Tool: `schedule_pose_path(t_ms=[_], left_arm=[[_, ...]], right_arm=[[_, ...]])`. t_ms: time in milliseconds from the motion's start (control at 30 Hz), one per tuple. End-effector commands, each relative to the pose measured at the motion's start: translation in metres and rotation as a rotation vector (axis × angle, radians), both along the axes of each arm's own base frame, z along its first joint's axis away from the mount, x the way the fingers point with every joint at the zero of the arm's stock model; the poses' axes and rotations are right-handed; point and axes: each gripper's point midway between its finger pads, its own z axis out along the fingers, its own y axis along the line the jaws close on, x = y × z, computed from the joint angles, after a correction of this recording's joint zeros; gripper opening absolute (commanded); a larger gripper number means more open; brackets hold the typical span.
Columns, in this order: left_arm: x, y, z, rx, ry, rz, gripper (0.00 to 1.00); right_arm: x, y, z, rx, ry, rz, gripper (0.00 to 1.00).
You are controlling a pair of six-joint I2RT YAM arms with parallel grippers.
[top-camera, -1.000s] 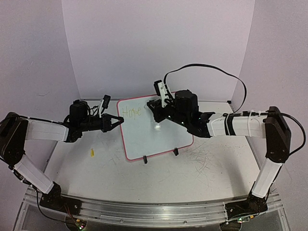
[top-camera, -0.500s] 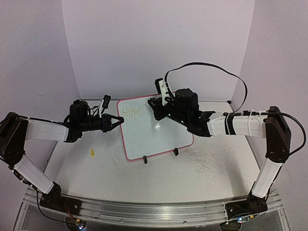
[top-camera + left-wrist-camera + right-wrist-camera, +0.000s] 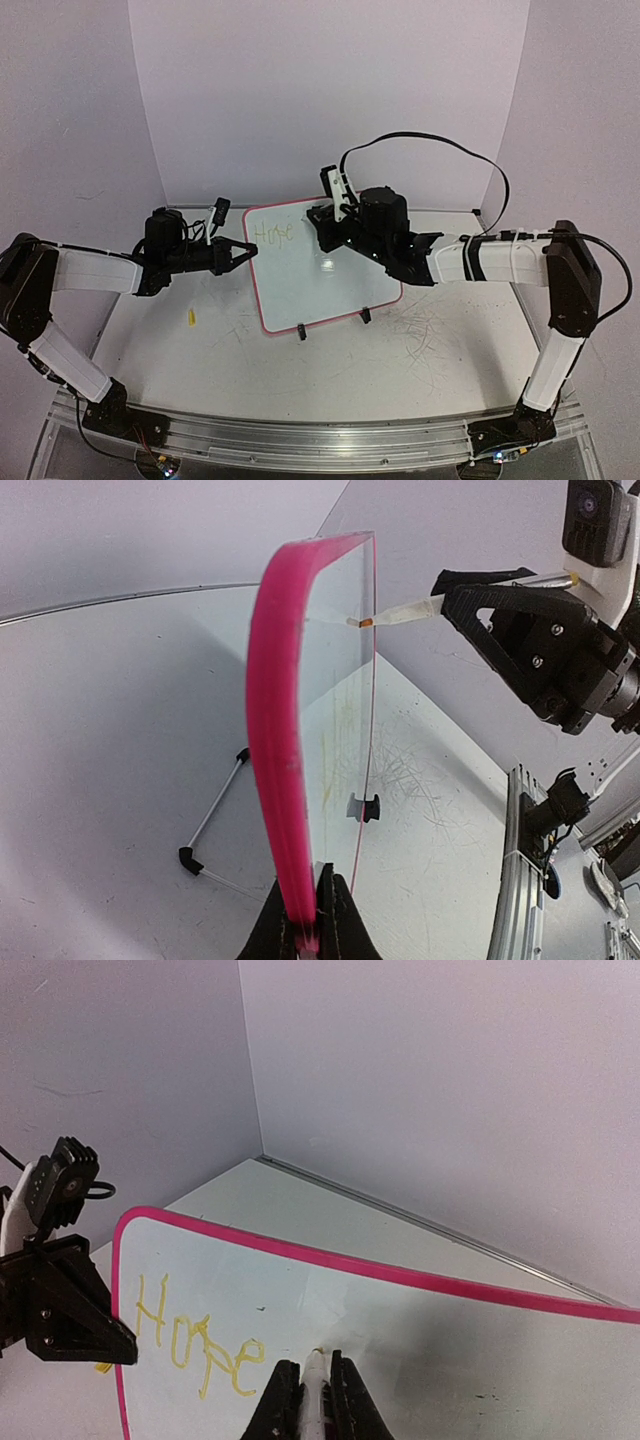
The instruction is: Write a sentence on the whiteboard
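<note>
The whiteboard (image 3: 320, 270), white with a thin pink frame, stands tilted on two black clip feet at the table's middle. It also shows edge-on in the left wrist view (image 3: 285, 770) and from the front in the right wrist view (image 3: 400, 1320). My left gripper (image 3: 250, 250) is shut on its left frame edge (image 3: 300, 920). The sentence (image 3: 190, 1345) reads only "Hope" in yellow, and it also shows in the top view (image 3: 273, 233). My right gripper (image 3: 322, 228) is shut on a white marker (image 3: 315, 1385), whose yellow tip sits at the board just right of "Hope".
A small yellow marker cap (image 3: 190, 318) lies on the table left of the board. Thin grey scratch marks (image 3: 420, 325) cover the table to the board's right. A wire stand with black ends (image 3: 205, 830) shows behind the board. Lilac walls enclose the back and sides.
My right gripper with the marker has shifted very slightly near the board. The left arm and the board have not moved.
</note>
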Motion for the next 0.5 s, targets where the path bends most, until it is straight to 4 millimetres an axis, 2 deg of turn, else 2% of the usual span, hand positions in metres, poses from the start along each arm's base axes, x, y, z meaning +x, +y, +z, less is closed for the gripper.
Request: schedule_pose_path(t_ms=[0,467], left_arm=[[0.020,0.008,0.015,0.061,-0.126,0.093,0.00],[0.018,0.007,0.016,0.060,-0.127,0.086,0.00]], right_arm=[[0.007,-0.002,0.010,0.027,-0.006,-0.043,0.00],[-0.008,-0.013,-0.016,0.014,0.072,-0.028,0.00]])
